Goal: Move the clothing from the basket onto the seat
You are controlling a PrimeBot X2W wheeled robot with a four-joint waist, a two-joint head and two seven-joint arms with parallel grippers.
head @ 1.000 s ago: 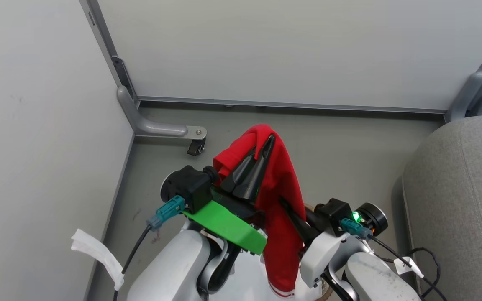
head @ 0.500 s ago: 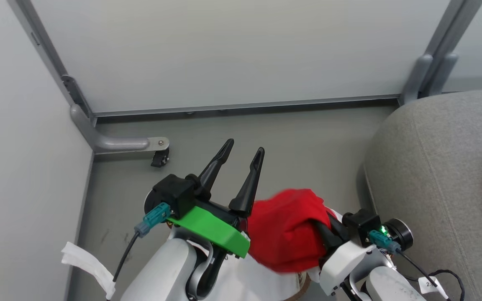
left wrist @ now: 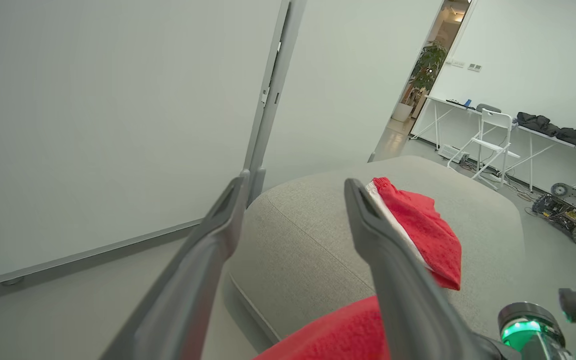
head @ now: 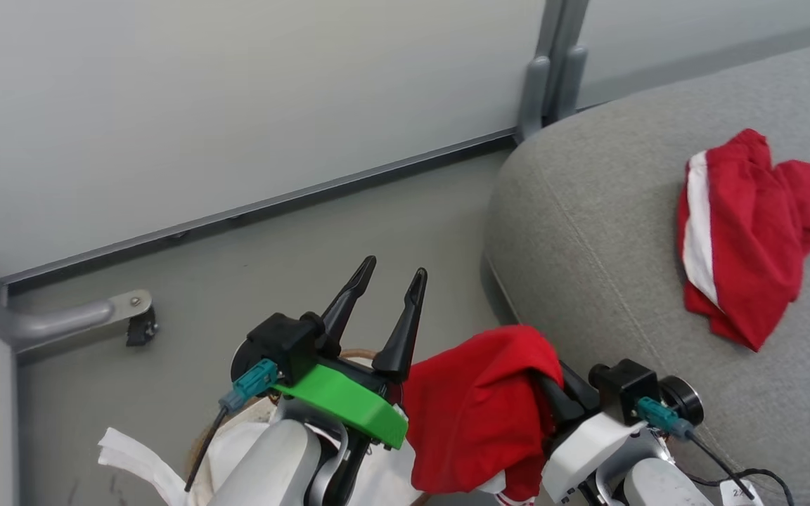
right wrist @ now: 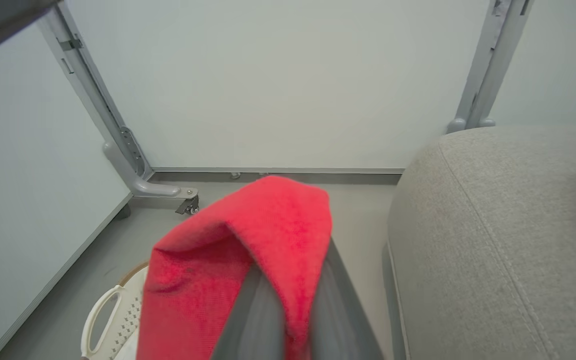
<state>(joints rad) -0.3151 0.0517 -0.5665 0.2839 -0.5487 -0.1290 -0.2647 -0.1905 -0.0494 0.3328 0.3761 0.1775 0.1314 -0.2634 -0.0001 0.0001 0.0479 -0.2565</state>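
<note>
Bright, even, diffuse indoor light; no glare on wall panels [head: 236, 91]. Soft shadow on floor [head: 306, 267] along seat [head: 602, 232] base. Head view sharp. Wrist views: posts [right wrist: 93, 100] splay outward; fingers [left wrist: 193, 280] of left end effector [left wrist: 293, 187] and near clothing [right wrist: 248, 235] blurred.

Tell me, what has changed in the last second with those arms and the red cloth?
The left gripper let go of the red garment and now stands open. The garment slumped and hangs from the right gripper, which stayed clamped on it. The camera swung right toward the seat, where a second garment lies.
</note>
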